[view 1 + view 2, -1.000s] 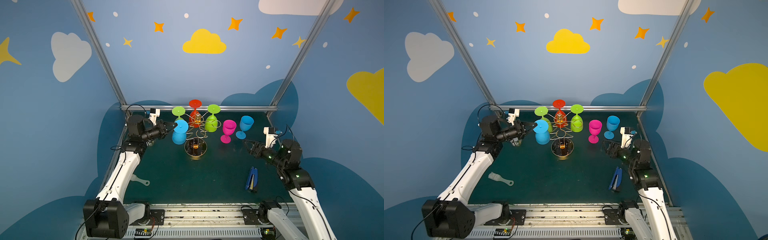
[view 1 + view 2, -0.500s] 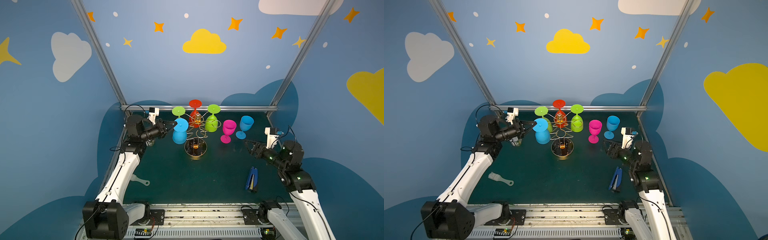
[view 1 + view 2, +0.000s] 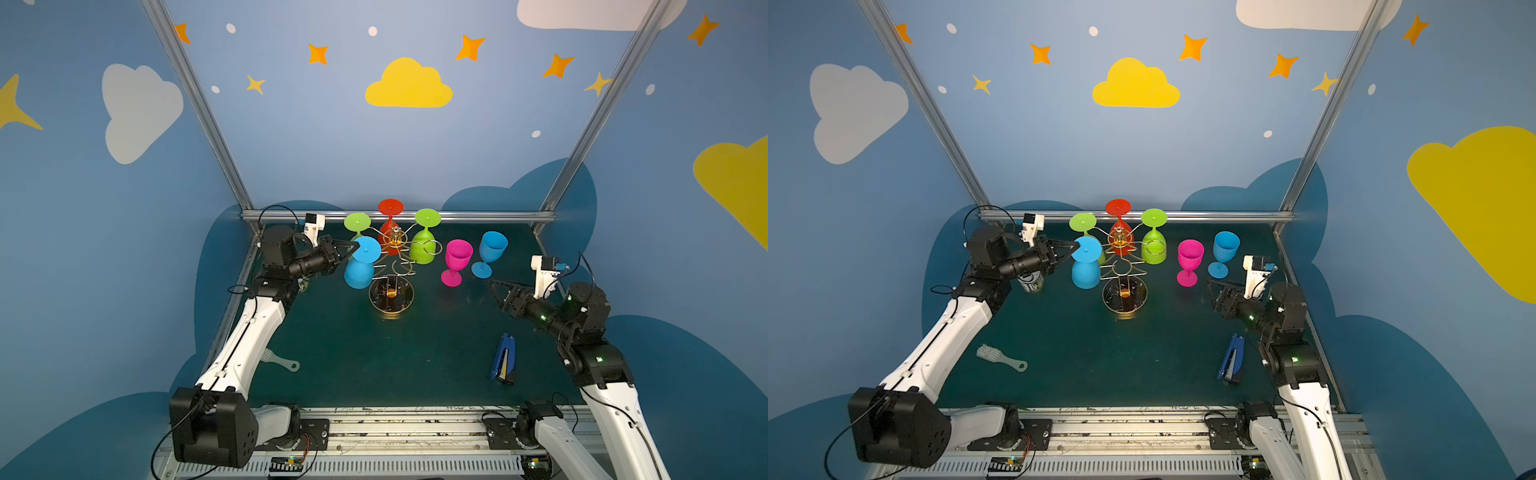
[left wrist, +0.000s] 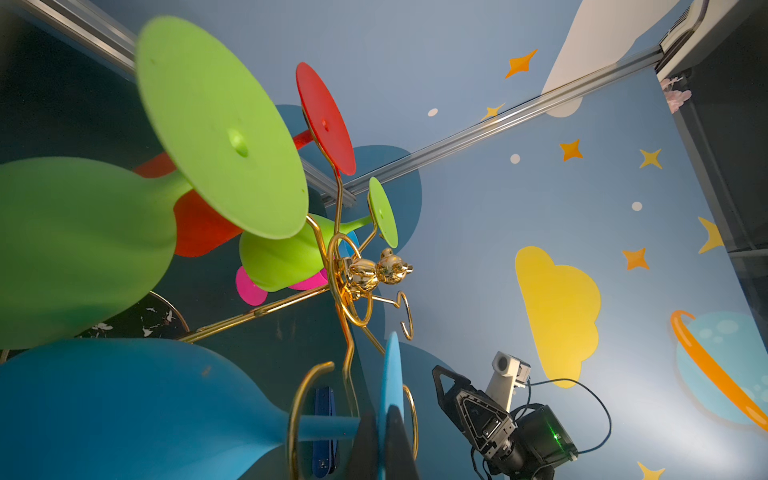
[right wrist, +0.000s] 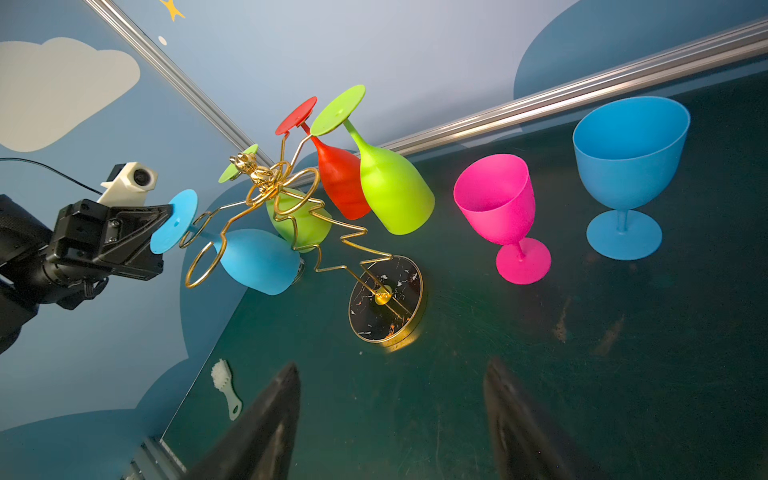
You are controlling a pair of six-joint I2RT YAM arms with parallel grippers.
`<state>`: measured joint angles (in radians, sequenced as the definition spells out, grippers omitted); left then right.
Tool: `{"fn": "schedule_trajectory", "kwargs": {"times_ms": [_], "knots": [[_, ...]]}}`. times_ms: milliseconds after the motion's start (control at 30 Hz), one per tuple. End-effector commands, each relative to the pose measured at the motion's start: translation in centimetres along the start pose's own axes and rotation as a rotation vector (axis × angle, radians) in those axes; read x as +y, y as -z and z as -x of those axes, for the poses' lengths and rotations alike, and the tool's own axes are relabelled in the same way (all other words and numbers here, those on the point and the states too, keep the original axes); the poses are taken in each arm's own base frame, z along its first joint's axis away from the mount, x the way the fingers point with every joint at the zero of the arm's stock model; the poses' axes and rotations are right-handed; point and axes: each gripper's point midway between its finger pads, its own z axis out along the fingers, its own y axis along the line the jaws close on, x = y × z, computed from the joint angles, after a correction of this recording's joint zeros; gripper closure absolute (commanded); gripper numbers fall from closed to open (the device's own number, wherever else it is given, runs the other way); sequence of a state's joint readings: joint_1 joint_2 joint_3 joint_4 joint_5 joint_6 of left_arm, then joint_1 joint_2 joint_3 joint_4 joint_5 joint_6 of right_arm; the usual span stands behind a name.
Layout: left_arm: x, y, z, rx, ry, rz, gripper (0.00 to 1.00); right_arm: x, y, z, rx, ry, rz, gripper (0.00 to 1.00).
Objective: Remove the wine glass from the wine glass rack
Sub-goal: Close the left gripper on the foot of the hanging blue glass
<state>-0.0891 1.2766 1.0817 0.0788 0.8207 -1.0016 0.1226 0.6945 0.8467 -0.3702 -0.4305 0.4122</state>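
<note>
Hanging bowl-down from the wine glass rack [image 3: 399, 303], the blue wine glass [image 3: 357, 272] looks light, rigid and slick, best held at its flat foot, where the left gripper [image 3: 353, 248] is clamped; the right gripper [image 5: 390, 365] waits, jaws apart, well clear of the rack.

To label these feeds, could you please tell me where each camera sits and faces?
Top views: high behind left arm and right arm, both shown, looking down on the table and wine glass rack.
Left wrist: behind left jaws shut on the blue wine glass's foot, facing the right arm.
Right wrist: behind open right jaws, facing the rack.
Shared: the rack.
</note>
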Motion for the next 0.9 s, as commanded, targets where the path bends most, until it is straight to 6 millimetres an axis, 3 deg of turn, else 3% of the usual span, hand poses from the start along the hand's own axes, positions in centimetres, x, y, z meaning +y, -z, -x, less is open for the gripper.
{"fn": "schedule_trajectory", "kwargs": {"times_ms": [0, 867], "knots": [[-1.4, -0.4, 0.7, -0.017, -0.078, -0.012, 0.97, 0.6, 0.4, 0.3, -0.010, 0.007, 0.013, 0.31], [-0.9, -1.8, 0.9, -0.012, -0.224, 0.186, 0.97, 0.6, 0.4, 0.4, -0.014, 0.010, 0.017, 0.30]]}}
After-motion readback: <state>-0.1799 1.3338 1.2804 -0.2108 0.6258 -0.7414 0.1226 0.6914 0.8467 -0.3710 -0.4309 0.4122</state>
